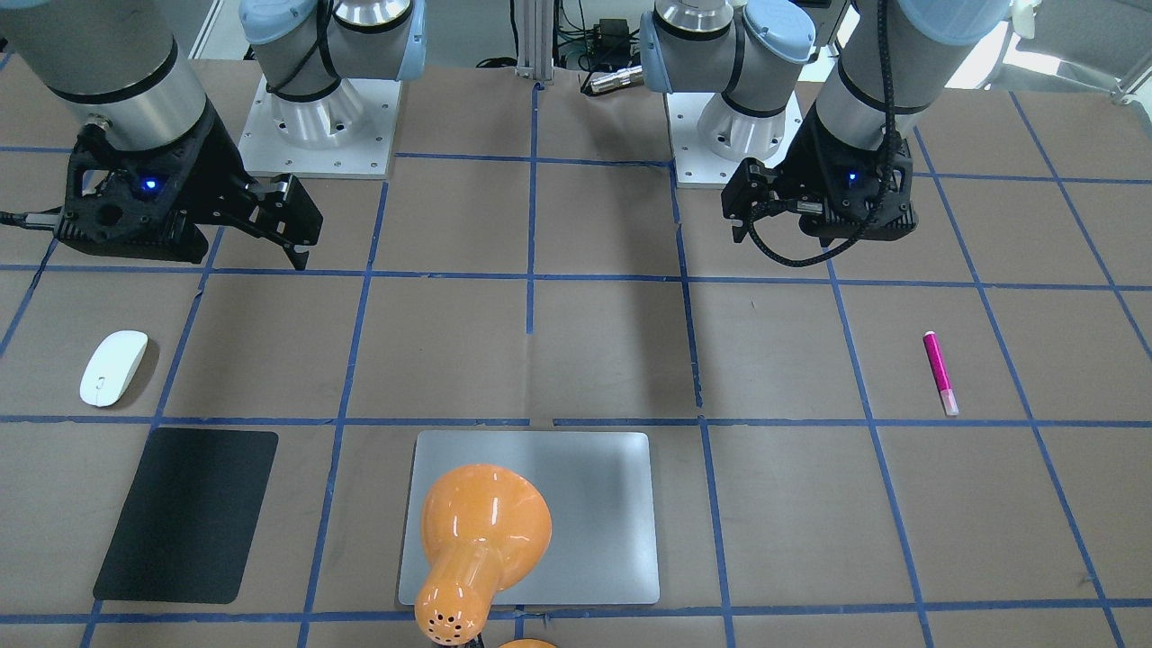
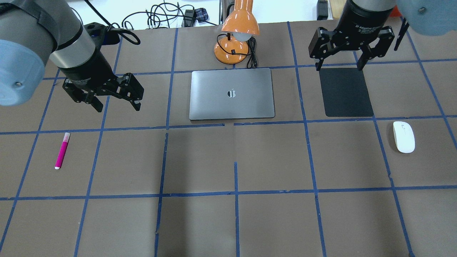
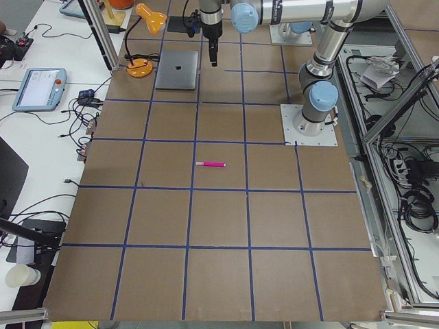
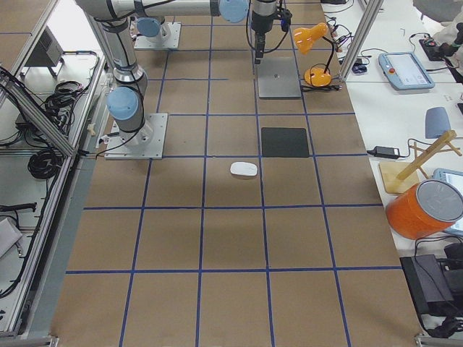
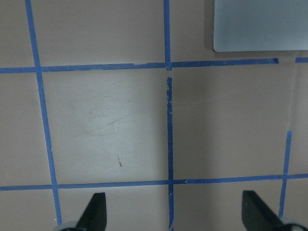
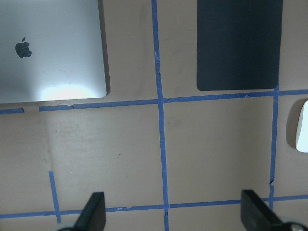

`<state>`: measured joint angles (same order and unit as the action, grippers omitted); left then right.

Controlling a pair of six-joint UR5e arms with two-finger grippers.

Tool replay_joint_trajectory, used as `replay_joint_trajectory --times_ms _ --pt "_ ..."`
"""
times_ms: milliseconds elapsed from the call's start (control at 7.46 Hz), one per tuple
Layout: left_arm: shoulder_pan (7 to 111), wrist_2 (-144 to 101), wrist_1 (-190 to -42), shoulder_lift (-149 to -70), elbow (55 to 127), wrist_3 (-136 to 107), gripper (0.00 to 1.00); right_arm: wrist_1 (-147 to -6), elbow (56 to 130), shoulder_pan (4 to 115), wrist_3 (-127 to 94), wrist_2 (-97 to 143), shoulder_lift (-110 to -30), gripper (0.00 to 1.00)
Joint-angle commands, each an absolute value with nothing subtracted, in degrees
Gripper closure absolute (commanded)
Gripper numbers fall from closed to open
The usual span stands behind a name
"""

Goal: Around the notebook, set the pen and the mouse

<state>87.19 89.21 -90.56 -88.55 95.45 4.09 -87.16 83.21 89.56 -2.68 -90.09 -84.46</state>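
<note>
The silver notebook lies flat at the far middle of the table. The pink pen lies on the left, nearer than my left gripper, which hangs open and empty between pen and notebook. The white mouse rests on the right. My right gripper hovers open and empty over bare table, nearer than a black mat. The left wrist view shows a notebook corner. The right wrist view shows the notebook, the mat and an edge of the mouse.
An orange desk lamp stands just beyond the notebook, its shade leaning over it. Blue tape lines grid the brown table. Both arm bases sit at the robot's side. Side benches hold tablets, cables and an orange container.
</note>
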Motion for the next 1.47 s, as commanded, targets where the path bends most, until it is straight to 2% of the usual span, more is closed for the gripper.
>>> replay_joint_trajectory --times_ms 0,402,938,1072,1340 --pt "87.01 89.21 -90.61 -88.42 95.45 4.22 0.00 -87.01 83.41 89.56 -2.64 -90.09 -84.38 0.00" --pt "86.57 89.03 -90.44 -88.68 95.45 4.39 0.00 -85.01 85.07 89.56 -5.08 -90.09 -83.68 0.00" --pt "82.11 89.03 -88.78 -89.38 95.54 5.70 0.00 -88.33 84.99 82.21 -2.38 -88.77 -74.99 0.00" --pt "79.48 89.03 -87.90 -90.08 95.71 12.33 0.00 -89.81 85.95 78.52 0.15 -90.25 -74.10 0.00" --pt "71.68 88.95 -83.78 -92.10 97.02 23.24 0.00 -100.05 92.77 71.58 9.81 -93.08 -73.30 0.00"
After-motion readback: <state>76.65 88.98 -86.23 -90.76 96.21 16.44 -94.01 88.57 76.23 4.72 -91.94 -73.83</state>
